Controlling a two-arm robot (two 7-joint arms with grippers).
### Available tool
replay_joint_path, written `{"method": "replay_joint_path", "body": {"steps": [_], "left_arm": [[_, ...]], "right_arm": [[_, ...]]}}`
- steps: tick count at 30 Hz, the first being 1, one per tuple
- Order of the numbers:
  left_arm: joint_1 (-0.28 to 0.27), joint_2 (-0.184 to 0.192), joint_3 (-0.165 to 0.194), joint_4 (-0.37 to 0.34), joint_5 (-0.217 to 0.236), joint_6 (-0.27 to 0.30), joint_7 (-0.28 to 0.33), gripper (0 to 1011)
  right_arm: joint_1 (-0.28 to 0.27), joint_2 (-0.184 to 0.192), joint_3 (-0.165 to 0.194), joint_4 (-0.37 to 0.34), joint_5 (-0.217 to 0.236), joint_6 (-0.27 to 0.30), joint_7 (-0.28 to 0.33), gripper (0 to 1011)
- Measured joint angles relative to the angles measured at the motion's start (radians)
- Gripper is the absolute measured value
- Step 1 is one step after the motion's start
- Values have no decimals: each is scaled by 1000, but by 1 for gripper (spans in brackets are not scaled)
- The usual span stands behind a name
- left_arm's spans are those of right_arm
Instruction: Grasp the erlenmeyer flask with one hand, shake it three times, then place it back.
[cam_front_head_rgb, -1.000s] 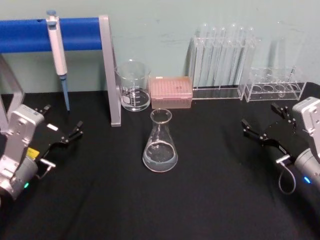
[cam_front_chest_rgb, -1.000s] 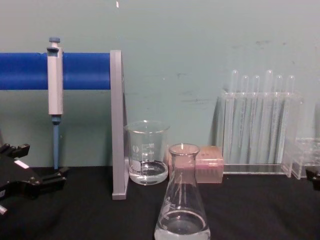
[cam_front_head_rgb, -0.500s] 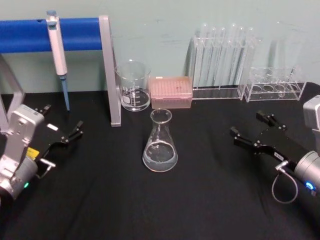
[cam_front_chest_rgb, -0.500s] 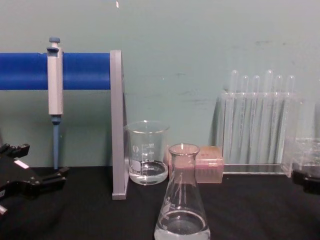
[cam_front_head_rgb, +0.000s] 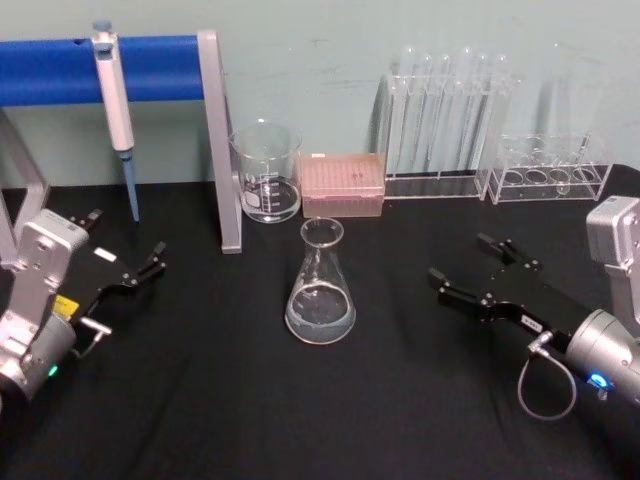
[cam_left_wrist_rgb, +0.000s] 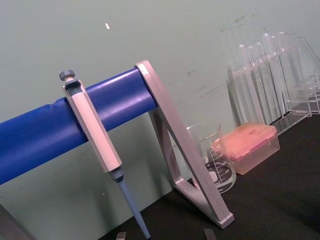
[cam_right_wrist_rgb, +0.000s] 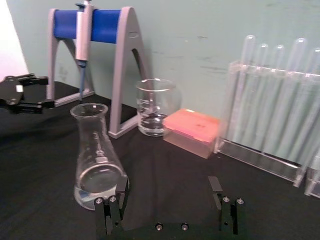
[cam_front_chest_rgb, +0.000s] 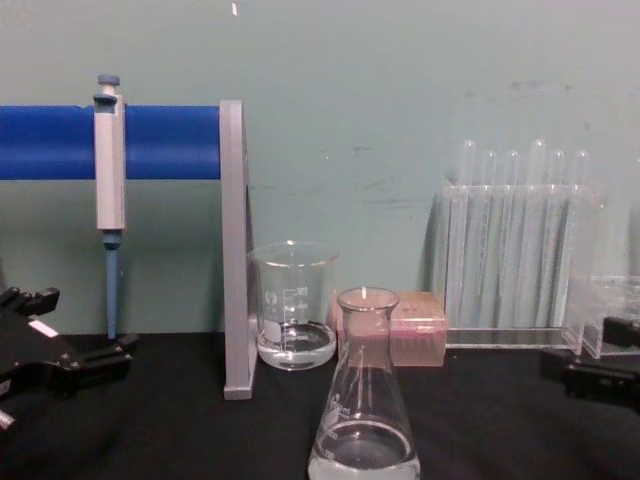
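Closing in from the right: the right gripper (cam_front_head_rgb: 461, 261) now sits noticeably nearer the flask (cam_front_head_rgb: 320, 290) than a second ago, when it hung back by the table's right edge. Half a second ago it was roughly midway along that path. Its jaws are spread wide and hold nothing, and a gap of bare black tabletop (cam_front_head_rgb: 390, 330) separates them from the glass.

Flask position unchanged: upright at mid-table, in front of the beaker (cam_front_head_rgb: 266, 172) and the pink tip box (cam_front_head_rgb: 343, 184), with a shallow layer of clear liquid in it. Left gripper (cam_front_head_rgb: 122, 242) unchanged as well, parked at the left side, jaws apart and empty.

Judgement: this is the approach step. No grasp yet, no shakes done. In the right wrist view the flask stands towards one finger, not centred between the two, so the line of approach probably needs correcting before the jaws close on it.

Limits of observation:
- chest view cuts off the flask's base at the lower edge and the right gripper at the right edge
- right wrist view: one finger covers part of the flask's base
- graduation marks faint, liquid level not readable
- label on the right gripper too small to read
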Motion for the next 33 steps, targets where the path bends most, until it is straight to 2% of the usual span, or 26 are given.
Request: {"method": "replay_joint_path", "body": {"steps": [5,16,25,33], "left_arm": [[0,0,0,0,0,0,0,1001],[0,0,0,0,0,0,0,1001],[0,0,0,0,0,0,0,1001],[0,0,0,0,0,0,0,1001]], "right_arm": [[7,-16,-8,2,-7,7,24,1000],[47,-74,-38,35,-56,5,63,1000],[100,-134,-64,93,-108,-15,96,1000],[141,-174,-81,134,-131,-29,125,1000]]}}
